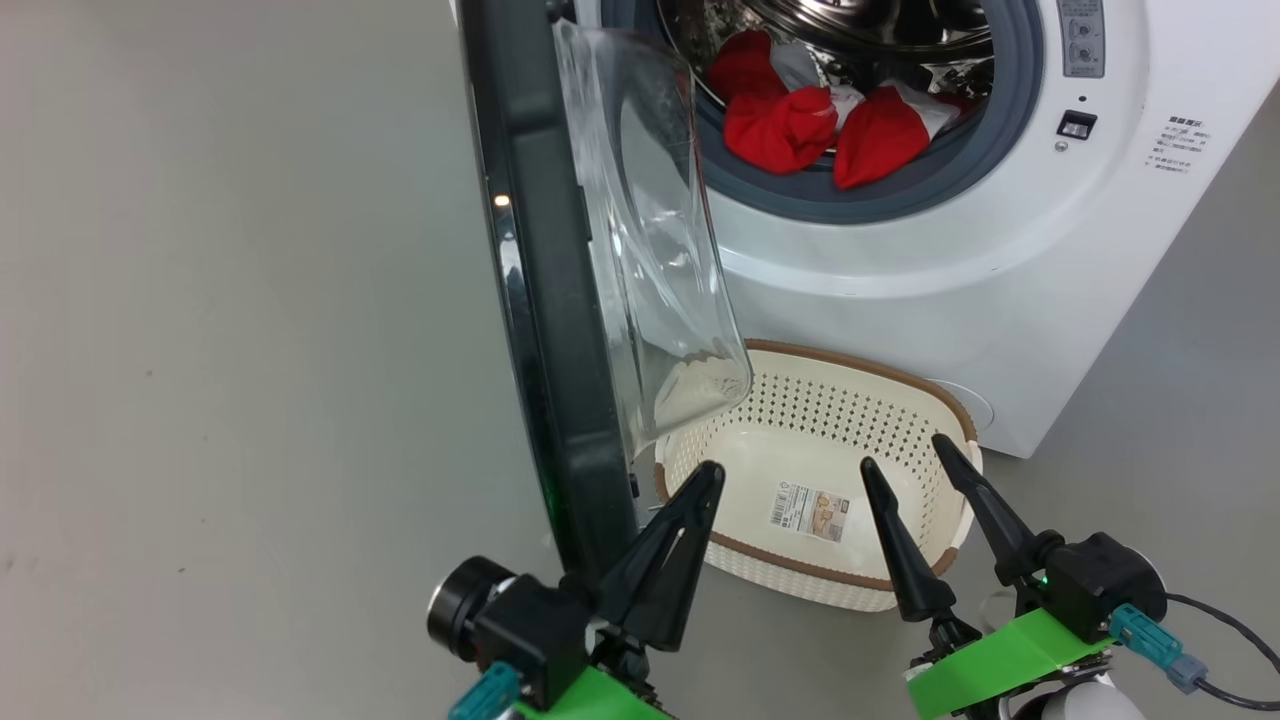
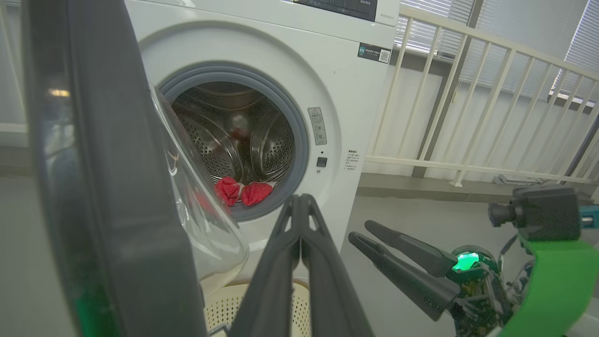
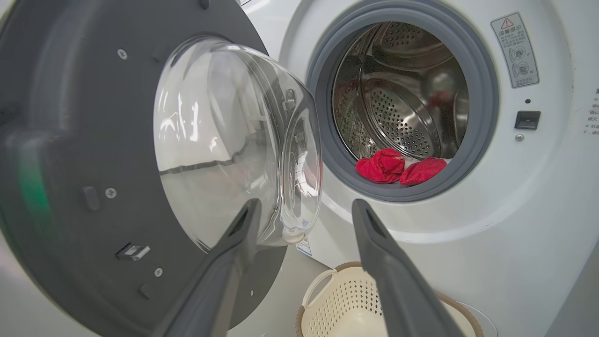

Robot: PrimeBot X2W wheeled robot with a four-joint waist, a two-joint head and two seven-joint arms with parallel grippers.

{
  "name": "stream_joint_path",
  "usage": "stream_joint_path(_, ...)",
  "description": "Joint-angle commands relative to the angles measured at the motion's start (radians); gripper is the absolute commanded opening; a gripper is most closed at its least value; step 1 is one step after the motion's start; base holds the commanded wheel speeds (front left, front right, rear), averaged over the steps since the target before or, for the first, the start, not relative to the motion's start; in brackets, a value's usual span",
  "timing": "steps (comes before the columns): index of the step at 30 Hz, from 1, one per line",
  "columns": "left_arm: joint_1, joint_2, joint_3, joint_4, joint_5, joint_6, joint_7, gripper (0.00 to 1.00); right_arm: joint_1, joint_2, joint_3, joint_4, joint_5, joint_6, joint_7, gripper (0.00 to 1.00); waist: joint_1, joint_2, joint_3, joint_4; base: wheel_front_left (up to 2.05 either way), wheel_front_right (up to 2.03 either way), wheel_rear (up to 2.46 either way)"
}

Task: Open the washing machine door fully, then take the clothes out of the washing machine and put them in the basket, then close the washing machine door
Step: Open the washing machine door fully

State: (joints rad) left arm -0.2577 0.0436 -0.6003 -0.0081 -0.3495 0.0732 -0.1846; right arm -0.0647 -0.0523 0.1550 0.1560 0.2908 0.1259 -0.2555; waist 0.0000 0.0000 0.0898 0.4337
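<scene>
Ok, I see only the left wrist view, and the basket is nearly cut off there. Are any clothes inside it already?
Observer: No. In the head view the basket holds just a paper sticker on its bottom.
Operator: I count two red lumps at the drum's mouth. Correct?
Observer: The head view shows three red lumps of clothes, with white parts between them.
Operator: Where is the right hand against the basket?
Observer: The right hand is open. In the head view its tips lie over the basket's right end.
</scene>
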Motion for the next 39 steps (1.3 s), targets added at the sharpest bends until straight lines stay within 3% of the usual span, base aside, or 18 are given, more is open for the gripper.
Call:
stream_joint_path(1, -0.044, 0.007, 0.025, -0.009, -0.008, 0.012, 0.004, 0.0, -0.026, 0.002, 0.027, -0.021, 0.001, 0.005, -0.006, 1.0, 0.0, 0.0, 0.002, -0.003, 0.0, 0.0, 0.0)
stream_joint_path(12, -0.117, 0.007, 0.039, 0.166, -0.051, 0.128, -0.004, 0.0, -0.028, 0.002, 0.028, -0.015, 0.003, 0.005, -0.006, 1.0, 0.0, 0.0, 0.013, -0.015, 0.0, 0.0, 0.0)
stream_joint_path(39, -0.054, 0.068, 0.129, 0.091, -0.08, 0.224, -0.012, 0.0, -0.048, 0.002, 0.031, 0.009, 0.027, 0.005, -0.006, 1.0, 0.0, 0.0, 0.06, 0.112, 0.0, 0.0, 0.0)
